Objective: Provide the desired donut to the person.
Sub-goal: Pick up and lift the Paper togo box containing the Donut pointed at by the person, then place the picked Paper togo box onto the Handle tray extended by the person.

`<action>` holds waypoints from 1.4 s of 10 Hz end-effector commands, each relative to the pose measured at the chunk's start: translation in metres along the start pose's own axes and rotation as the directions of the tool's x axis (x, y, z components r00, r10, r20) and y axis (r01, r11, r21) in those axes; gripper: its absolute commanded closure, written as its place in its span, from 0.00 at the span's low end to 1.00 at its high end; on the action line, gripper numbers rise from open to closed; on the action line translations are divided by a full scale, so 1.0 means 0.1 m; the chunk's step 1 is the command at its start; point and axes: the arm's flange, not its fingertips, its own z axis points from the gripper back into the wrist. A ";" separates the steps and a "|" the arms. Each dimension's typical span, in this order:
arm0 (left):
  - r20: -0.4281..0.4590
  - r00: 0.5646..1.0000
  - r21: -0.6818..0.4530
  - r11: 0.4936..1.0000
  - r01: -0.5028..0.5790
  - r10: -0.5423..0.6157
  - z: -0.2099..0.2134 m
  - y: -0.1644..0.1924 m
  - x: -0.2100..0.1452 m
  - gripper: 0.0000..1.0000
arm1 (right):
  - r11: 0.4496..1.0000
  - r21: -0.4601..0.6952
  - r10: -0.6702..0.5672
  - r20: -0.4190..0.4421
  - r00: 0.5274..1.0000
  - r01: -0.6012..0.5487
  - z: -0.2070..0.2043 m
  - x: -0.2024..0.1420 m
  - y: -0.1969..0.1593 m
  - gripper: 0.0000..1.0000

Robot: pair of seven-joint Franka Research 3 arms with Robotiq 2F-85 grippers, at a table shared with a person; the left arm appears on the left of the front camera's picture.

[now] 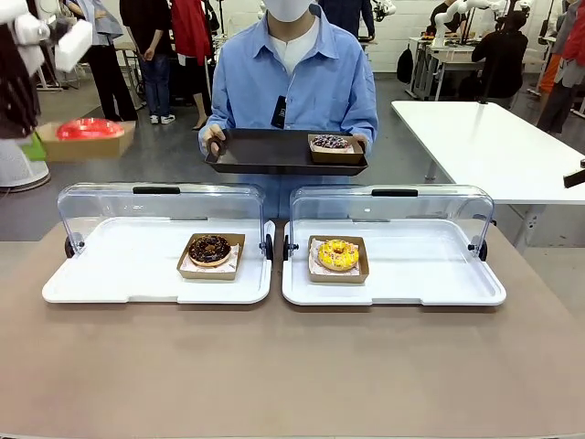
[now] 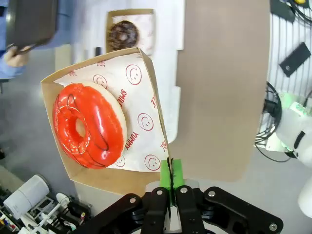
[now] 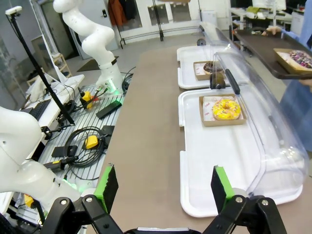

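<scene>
Pinching light, bendy cardboard tray by its rim with clamped left pincer; best carried level, sparing soft, sticky red donut. Right pincer spread wide, empty.

Left gripper: at 6 o'clock, black fingers with green pads pinched tight on the lower rim of a brown cardboard tray
Red-glazed ring donut: lying in that tray toward 9 o'clock, on white paper printed with red smiley faces
Chocolate-glazed donut: at 12 o'clock, in its own cardboard tray on a white plastic base
Brown tabletop: toward 2 o'clock
Person's hand: at 10 o'clock, gripping a dark flat tray
</scene>
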 end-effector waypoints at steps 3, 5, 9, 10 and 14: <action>0.090 0.994 0.033 0.998 0.057 -0.060 -0.17 0.47 -0.10 1.00 | 1.000 0.006 0.002 0.003 1.000 -0.002 0.00 0.01 0.01 0.00; 0.024 1.000 0.018 1.000 -0.010 0.009 -0.04 0.35 -0.03 1.00 | 1.000 0.006 0.002 0.003 1.000 -0.002 0.00 0.01 0.01 0.00; 0.024 1.000 0.018 1.000 -0.010 0.009 -0.04 0.35 -0.03 1.00 | 1.000 0.006 0.002 0.003 1.000 -0.002 0.00 0.01 0.01 0.00; 0.024 1.000 0.018 1.000 -0.010 0.009 -0.04 0.35 -0.03 1.00 | 1.000 0.006 0.002 0.003 1.000 -0.002 0.00 0.01 0.01 0.00; 0.024 1.000 0.018 1.000 -0.010 0.009 -0.04 0.35 -0.03 1.00 | 1.000 0.006 0.002 0.003 1.000 -0.002 0.00 0.01 0.01 0.00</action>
